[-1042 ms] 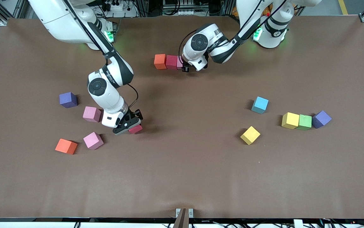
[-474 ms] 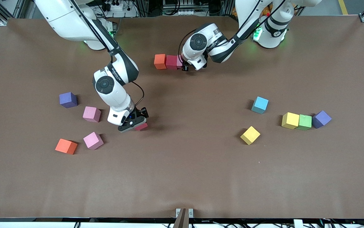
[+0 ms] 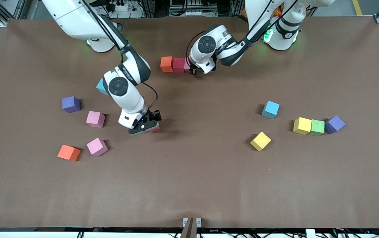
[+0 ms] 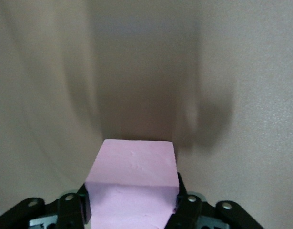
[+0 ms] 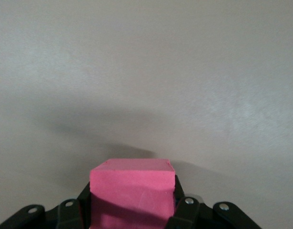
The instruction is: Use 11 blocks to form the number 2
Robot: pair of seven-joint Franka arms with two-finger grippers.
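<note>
The right hand grasps a red block above mid-worktop. The left hand seemingly grips a pink block ending the orange and red row near the robots' edge; loose blocks lie around.

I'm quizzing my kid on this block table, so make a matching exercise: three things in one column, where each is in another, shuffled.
Column A:
1. green cube
2. right gripper
3. left gripper

Column B:
a. at the pink end of the orange-red-pink row
b. between a yellow cube and a purple cube
c. holding a red cube in its fingers

Pairs: 1-b, 2-c, 3-a
</note>
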